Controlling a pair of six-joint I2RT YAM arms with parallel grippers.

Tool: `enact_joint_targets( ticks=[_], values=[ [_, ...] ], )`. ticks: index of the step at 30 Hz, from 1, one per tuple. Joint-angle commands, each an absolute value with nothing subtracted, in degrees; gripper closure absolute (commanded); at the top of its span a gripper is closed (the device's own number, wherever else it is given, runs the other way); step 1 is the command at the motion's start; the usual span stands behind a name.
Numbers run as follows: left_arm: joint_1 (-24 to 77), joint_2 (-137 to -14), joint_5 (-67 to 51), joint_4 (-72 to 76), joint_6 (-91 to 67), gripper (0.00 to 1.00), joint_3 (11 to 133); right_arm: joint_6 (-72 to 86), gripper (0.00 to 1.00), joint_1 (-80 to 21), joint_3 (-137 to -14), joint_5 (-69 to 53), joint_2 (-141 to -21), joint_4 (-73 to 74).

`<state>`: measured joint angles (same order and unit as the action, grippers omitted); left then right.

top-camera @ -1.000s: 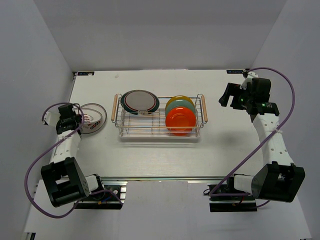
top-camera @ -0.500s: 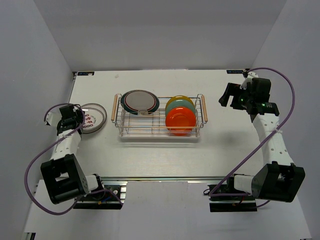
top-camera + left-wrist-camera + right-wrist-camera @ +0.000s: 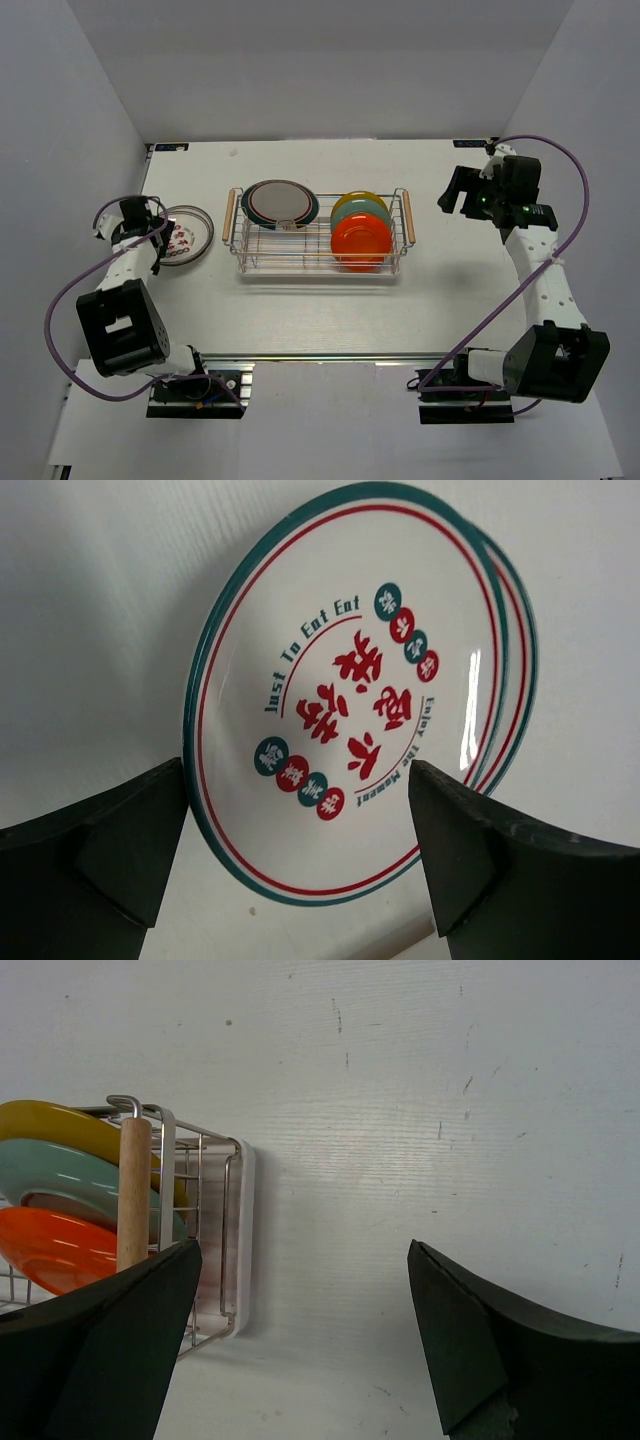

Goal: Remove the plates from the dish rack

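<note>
The silver wire dish rack [image 3: 300, 258] stands mid-table. In it a white plate with a dark rim [image 3: 280, 204] leans at the left end, and the yellow [image 3: 360, 198], teal [image 3: 364, 213] and orange [image 3: 361, 240] plates stand at the right end. A white plate with red print [image 3: 188, 236] lies on another plate left of the rack. My left gripper [image 3: 157, 238] is open at that plate's left edge; in the left wrist view the printed plate [image 3: 340, 630] lies free beyond the gripper [image 3: 296, 765]. My right gripper [image 3: 462, 190] hangs open and empty right of the rack.
The right wrist view shows the rack's wooden handle [image 3: 133, 1195] and its wire end [image 3: 235, 1250], with the yellow [image 3: 60, 1125], teal [image 3: 50, 1175] and orange [image 3: 50, 1245] plates behind it. Grey walls close in the table on three sides.
My left gripper has opened and let go of the printed plate, which went from tilted to lying on another plate. The left wrist has gone lower. The right arm has not moved.
</note>
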<state>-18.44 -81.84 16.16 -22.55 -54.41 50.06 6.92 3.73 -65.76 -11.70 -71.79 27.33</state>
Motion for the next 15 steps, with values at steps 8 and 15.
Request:
enact_joint_targets(
  ticks=[8, 15],
  values=[
    [-18.6, -80.7, 17.7, -37.5, -49.1, 0.02, 56.1, 6.9, 0.11, 4.0, -65.5, -12.1, -72.5, 27.8],
    [-17.9, -80.6, 14.8, -37.5, -44.7, 0.02, 59.5, 6.4, 0.11, 4.0, -65.4, -12.0, -72.4, 27.9]
  ],
)
